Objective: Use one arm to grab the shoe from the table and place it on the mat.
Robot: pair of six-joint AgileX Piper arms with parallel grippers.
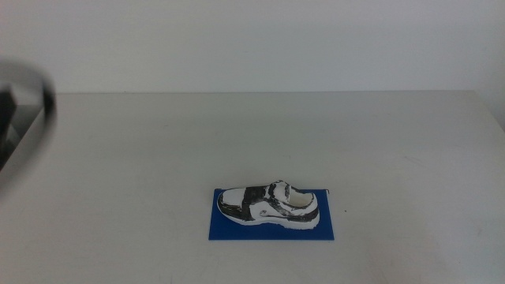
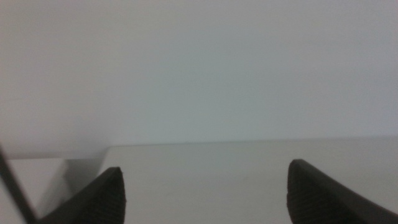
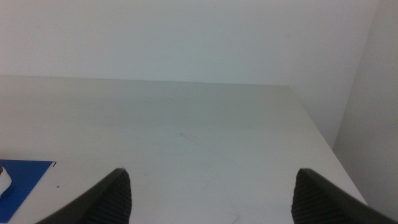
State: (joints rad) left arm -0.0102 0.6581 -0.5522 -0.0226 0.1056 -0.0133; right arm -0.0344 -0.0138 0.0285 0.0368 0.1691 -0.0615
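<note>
Blue mat (image 1: 272, 227) lies flat near the front of the table (image 1: 260, 134), a little right of the middle, and the shoe (image 1: 270, 203) rests on top of it. White with black patterned panels, the shoe sits upright on its sole, lengthwise along the mat, toe toward the left and heel toward the right. Blue shows in front of the sole and at both ends.

At the left edge of the middle view, a dark, blurred part of the left arm (image 1: 22, 118) reaches in, well apart from the shoe and mat. The left gripper (image 2: 205, 190) has its jaws spread wide with nothing between them; its wrist view shows only bare tabletop and the pale wall beyond.

The right gripper (image 3: 211, 193) is likewise wide open and holds nothing. In its wrist view a corner of the mat (image 3: 22, 180) and a sliver of the white shoe (image 3: 3, 180) appear off to one side, clear of the jaws. Beyond them the table (image 3: 186, 124) runs to its far edge against the wall (image 1: 252, 43).
</note>
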